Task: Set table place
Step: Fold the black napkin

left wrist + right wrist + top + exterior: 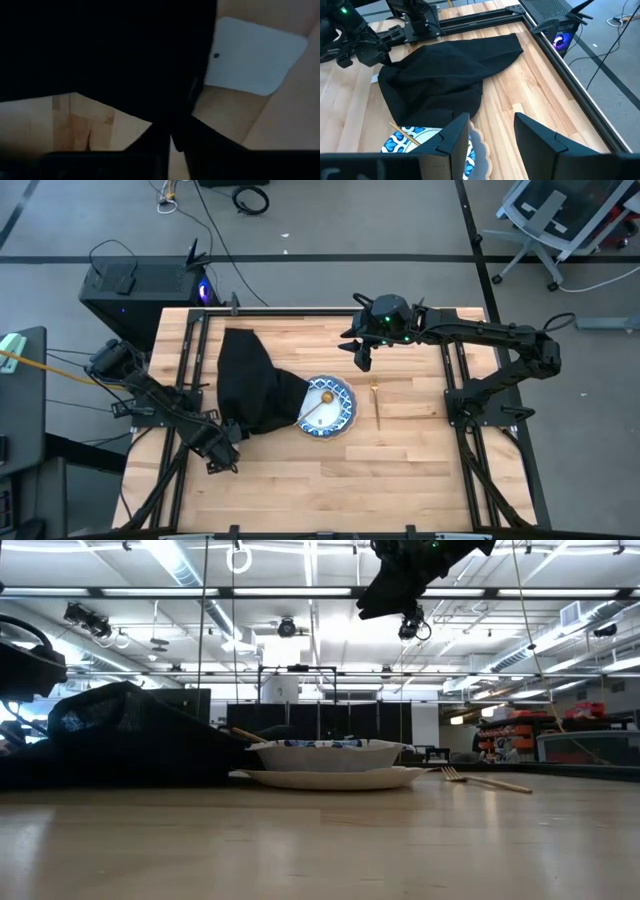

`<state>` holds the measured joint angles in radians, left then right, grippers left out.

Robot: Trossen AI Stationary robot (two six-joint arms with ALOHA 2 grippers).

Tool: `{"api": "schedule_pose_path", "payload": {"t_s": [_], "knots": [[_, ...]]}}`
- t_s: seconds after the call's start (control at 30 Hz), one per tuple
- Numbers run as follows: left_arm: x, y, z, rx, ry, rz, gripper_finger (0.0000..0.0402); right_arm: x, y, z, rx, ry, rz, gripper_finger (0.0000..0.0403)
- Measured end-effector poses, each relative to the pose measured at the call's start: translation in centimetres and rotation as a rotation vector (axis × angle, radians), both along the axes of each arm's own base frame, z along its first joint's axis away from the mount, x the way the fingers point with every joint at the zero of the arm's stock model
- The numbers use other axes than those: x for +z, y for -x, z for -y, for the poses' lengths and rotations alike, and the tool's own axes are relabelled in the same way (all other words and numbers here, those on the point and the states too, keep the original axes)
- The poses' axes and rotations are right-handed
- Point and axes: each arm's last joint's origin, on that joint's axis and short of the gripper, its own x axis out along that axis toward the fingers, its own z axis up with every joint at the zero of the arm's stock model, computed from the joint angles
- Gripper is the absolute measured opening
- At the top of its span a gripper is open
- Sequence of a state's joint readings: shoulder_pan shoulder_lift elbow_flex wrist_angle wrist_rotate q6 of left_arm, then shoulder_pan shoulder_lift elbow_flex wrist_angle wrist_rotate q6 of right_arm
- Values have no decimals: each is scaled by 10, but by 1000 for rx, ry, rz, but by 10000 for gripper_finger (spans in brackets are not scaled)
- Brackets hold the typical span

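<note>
The black napkin (pixel 255 385) lies rumpled across the table (pixel 400 480), one edge draped against the side of the patterned dish (pixel 335 408) that faces the left arm; the dish sits on the plate (pixel 330 778), near the table's middle, with the gold spoon (pixel 318 408) resting in it, handle pointing out over the rim toward the napkin; the fork (pixel 377 402) lies flat on the wood just beside the dish on its opposite side, clear of everything.

The left gripper (pixel 218 442) sits low at the napkin's corner farthest from the dish; its wrist view shows dark cloth bunched right at the fingertips, and the fingers look nearly pinched together, so it appears to be taking hold of the napkin, though a firm grasp cannot be confirmed; the right gripper (pixel 492 135) hangs above the table beyond the dish, fingers partly open and holding nothing.

The likely trouble is the overlap; since the cloth leans on the dish, a pull on that far corner could drag the dish and plate or tip the spoon out; a thin pinch could also slip off the fabric.
</note>
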<state>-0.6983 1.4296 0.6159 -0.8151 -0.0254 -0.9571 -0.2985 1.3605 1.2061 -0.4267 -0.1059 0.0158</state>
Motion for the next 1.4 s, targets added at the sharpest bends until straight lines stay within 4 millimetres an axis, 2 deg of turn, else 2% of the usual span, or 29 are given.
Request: {"api": "schedule_pose_path", "payload": {"t_s": [0.1,0.23,0.4,0.6,0.8,0.9,1.03,1.4], "knots": [[0,0,0,16,17,-11,11,0,0,0,0,0,0,163],[8,-5,4,90,34,-31,15,0,0,0,1,0,0,163],[33,-14,11,118,57,-11,9,0,0,0,9,13,-1,163],[79,-17,14,203,13,-31,7,0,0,0,17,9,0,163],[137,-10,6,279,-91,-43,6,-1,-3,-6,57,-1,3,163],[157,-7,3,318,-94,-23,7,-6,-9,-8,82,-15,-8,163],[167,-6,0,361,-74,31,6,-18,-23,-10,124,-81,-8,163],[168,-6,-1,398,-89,59,6,-67,-63,-15,214,-273,-64,163]]}}
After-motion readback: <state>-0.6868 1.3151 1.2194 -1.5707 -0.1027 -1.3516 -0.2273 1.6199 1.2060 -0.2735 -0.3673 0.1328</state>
